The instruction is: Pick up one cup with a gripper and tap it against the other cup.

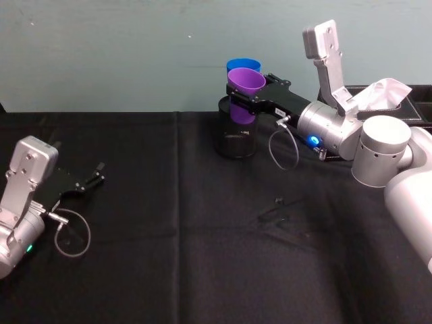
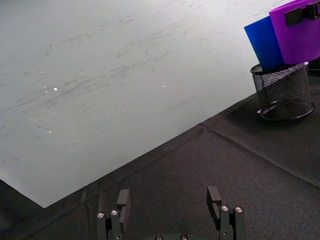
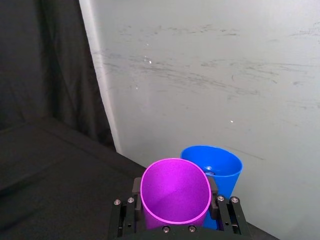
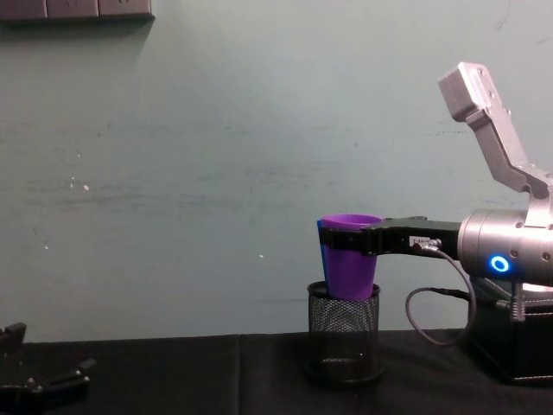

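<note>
Right gripper (image 1: 241,98) clamps the purple cup (image 1: 245,80) just under its rim, over the mesh pen holder (image 1: 236,138) near the bench's far edge, apparently touching the blue cup (image 1: 241,65) standing inside. I judge the purple cup light, slick and thin-walled: grip modestly. Left gripper (image 2: 170,200) lies spread and empty near the left edge.

Right arm (image 1: 351,135) stretched forward, wrist ring (image 1: 313,140) lit blue, the right pincer (image 1: 241,101) clamped around the purple cup (image 1: 246,81), held aloft; left arm (image 1: 20,202) parked low at near left, the left pincer (image 1: 93,177) with fingers apart.

Soft, even overhead light; faint shadows.
</note>
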Motion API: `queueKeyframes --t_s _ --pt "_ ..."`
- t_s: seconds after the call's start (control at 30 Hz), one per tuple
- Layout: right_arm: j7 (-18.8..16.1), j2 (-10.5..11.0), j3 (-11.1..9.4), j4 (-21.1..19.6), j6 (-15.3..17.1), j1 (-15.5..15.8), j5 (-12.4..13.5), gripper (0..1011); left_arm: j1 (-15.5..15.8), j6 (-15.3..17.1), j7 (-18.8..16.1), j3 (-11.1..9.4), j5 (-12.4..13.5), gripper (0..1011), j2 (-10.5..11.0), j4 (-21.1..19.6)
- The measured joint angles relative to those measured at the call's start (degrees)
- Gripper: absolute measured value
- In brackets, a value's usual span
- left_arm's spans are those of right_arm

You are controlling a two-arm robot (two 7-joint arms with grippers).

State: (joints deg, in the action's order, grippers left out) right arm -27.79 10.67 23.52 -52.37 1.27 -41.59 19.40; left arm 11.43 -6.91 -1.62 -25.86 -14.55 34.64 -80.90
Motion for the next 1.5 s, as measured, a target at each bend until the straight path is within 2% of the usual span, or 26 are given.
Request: queueKeyframes --t_s 1.5 --pt "0.0 0.0 0.0 0.0 0.0 0.0 0.0 731 0.0 0.0 0.0 0.0 0.0 1000 0.0 0.0"
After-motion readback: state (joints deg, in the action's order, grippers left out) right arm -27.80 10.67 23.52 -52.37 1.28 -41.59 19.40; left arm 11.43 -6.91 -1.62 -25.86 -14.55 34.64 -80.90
